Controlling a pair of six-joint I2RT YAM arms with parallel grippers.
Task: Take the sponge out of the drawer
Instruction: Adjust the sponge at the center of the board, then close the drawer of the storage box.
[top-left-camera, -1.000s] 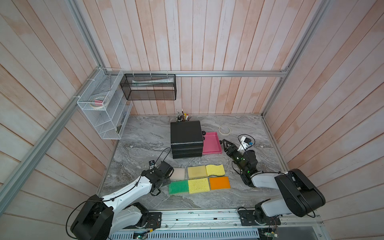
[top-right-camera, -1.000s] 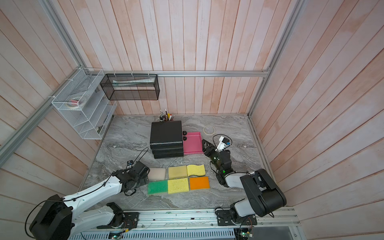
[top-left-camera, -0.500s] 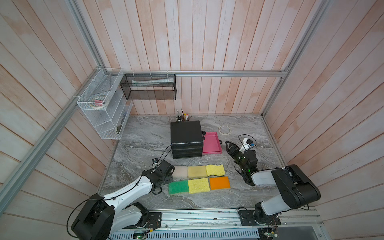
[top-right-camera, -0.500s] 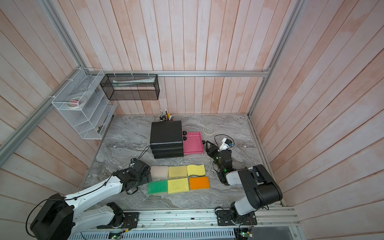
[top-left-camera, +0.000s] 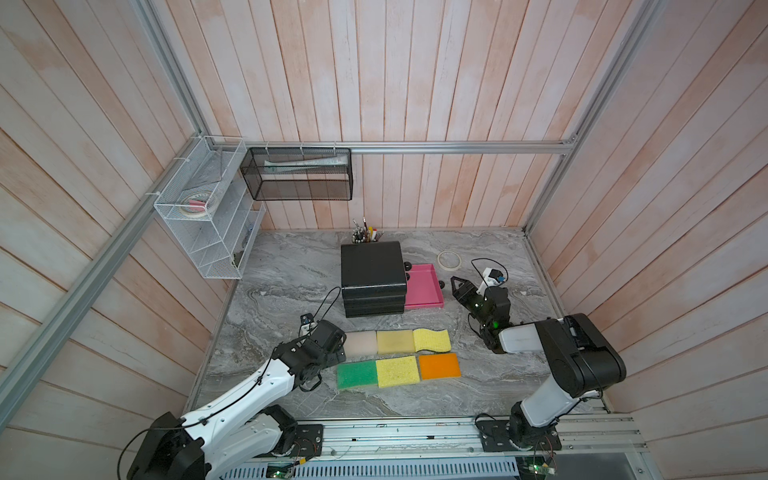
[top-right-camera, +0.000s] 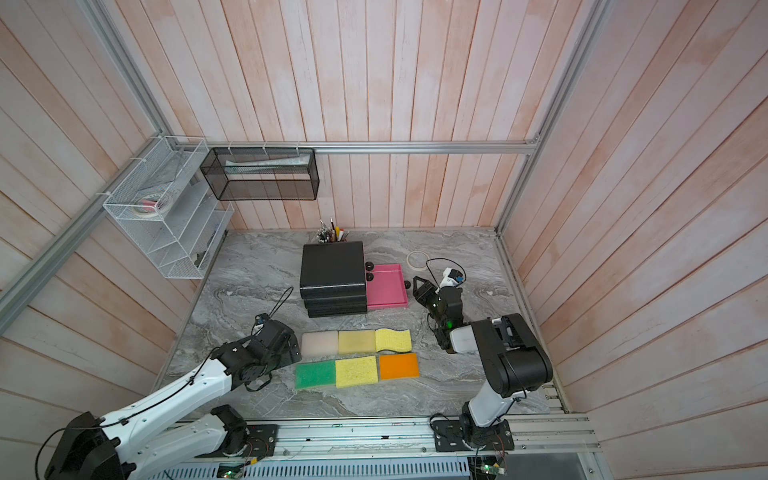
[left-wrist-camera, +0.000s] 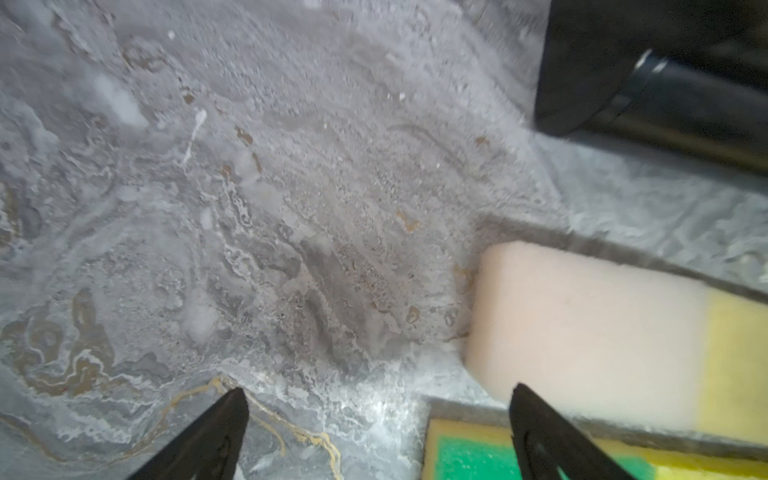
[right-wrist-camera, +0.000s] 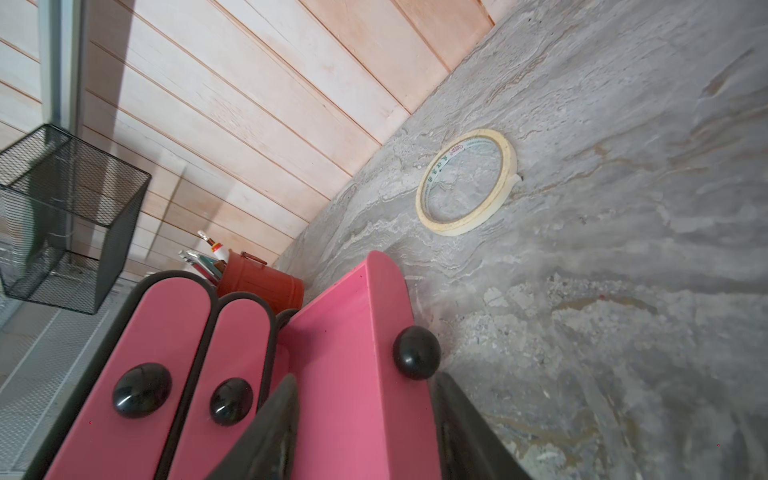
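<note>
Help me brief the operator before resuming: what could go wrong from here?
The right gripper hangs close to the knob of the open pink drawer; a stray move could shove it. The left gripper, fingers open, sits at the beige sponge's edge; a sweep might drag it askew.

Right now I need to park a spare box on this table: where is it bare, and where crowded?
Bare marble lies between the white wire rack and the black drawer unit, and in the strip between the sponges and the rail. Crowded: the open pink drawer, tape roll and right gripper cluster together; the left gripper is by the white sponge.
</note>
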